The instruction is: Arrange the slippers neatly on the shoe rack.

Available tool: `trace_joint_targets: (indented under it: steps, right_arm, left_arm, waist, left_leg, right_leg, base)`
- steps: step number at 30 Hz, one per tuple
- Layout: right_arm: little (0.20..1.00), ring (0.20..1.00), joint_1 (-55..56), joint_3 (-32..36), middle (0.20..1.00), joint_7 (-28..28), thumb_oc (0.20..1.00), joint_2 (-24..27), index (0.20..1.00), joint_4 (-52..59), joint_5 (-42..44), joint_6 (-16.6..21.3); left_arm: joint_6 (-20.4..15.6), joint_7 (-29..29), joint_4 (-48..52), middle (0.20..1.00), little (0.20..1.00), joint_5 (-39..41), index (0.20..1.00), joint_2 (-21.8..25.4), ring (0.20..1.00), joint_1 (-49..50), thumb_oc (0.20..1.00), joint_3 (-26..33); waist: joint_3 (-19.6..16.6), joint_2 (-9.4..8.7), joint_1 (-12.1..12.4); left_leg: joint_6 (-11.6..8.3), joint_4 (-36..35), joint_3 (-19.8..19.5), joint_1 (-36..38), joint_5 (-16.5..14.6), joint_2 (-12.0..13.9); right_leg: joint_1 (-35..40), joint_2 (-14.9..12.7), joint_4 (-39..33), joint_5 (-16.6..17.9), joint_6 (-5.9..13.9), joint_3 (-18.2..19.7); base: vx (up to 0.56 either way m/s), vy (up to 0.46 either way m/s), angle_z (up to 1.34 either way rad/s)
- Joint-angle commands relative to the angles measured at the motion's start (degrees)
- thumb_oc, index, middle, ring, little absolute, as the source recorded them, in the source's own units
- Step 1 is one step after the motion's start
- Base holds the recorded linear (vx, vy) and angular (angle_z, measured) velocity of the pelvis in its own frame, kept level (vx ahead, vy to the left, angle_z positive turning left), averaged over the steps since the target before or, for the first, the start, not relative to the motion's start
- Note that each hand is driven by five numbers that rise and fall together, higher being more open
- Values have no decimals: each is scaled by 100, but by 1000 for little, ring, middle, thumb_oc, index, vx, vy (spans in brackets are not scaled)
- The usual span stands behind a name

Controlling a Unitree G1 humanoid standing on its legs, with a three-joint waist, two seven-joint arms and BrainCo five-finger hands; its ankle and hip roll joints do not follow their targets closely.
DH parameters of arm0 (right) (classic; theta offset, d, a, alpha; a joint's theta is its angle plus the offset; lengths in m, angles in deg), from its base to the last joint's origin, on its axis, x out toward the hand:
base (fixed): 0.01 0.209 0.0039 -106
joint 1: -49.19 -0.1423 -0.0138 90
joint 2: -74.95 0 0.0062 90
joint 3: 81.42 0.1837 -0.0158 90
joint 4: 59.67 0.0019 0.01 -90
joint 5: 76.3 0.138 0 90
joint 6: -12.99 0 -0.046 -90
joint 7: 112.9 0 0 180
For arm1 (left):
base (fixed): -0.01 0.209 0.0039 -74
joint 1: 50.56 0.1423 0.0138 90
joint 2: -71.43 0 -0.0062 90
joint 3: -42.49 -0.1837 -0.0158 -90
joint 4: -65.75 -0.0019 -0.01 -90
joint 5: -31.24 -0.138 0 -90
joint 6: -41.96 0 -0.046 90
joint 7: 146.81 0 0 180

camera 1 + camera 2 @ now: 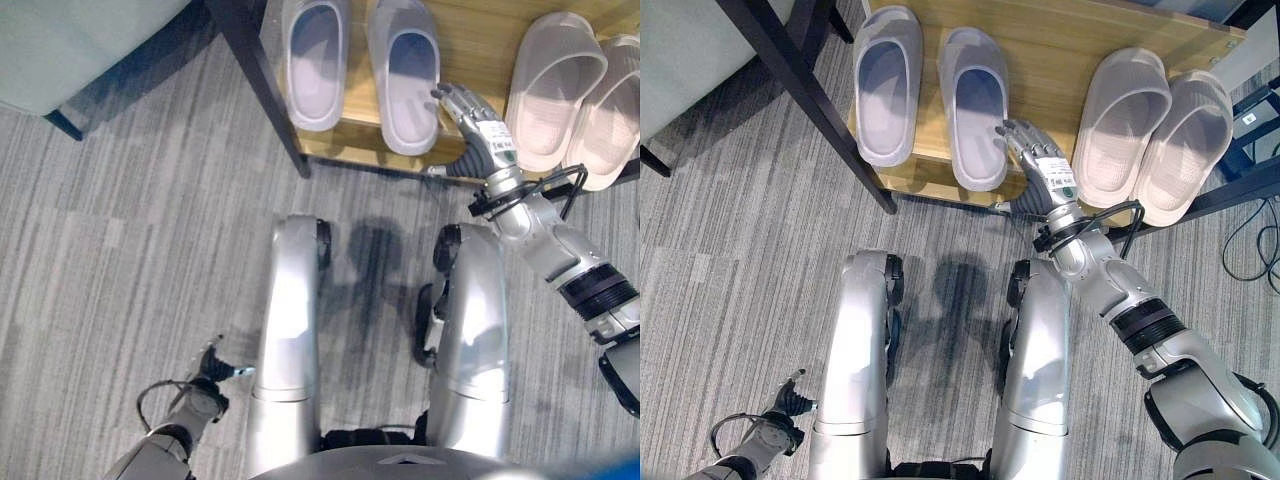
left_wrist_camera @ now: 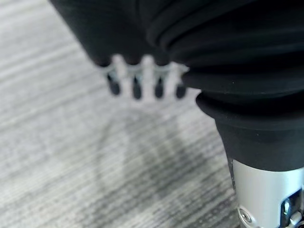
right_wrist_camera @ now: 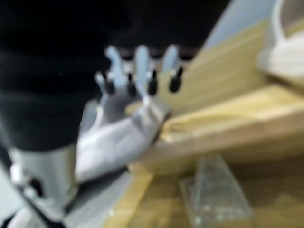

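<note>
Two pairs of slippers on wooden rack [image 1: 1080, 40], soles down, toes toward front edge. Lilac-grey pair [image 1: 940, 95] at left end, side by side w/ small gap; heels overhang front edge. Pale pink pair [image 1: 1155, 125] at right end, touching each other, angled slightly, heels also over front edge.

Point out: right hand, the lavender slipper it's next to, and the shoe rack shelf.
right hand [image 1: 1040, 165], right eye view, back of the hand.
lavender slipper [image 1: 978, 150], right eye view, footbed near the heel.
shoe rack shelf [image 1: 1060, 45], right eye view, bare wood between the pairs.
</note>
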Motion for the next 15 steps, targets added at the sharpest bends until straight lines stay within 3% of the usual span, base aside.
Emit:
trace_joint_targets:
  steps: [1, 15]
  right_arm:
    - [1000, 1000, -227, -6, 1000, -91, 1000, 95, 1000, 537, -151, 143]
    - [1000, 1000, -304, -363, 1000, -292, 1000, -350, 1000, 335, -173, 146]
  left_arm:
    - [9, 4, -21, 1000, 1000, -63, 1000, -29, 1000, 326, 1000, -150]
    - [4, -66, -113, 1000, 1000, -91, 1000, -65, 1000, 267, 1000, -181]
  waist:
    - [4, 59, 313]
    - [4, 75, 335]
  left_leg:
    - [393, -21, 224, 492, -571, 44]
    - [389, -26, 214, 492, -551, 54]
  right_leg:
    - [168, -21, -322, 679, -531, 504]
    - [168, 11, -337, 710, -524, 516]
  base:
    - [0, 0, 0]
    - [0, 0, 0]
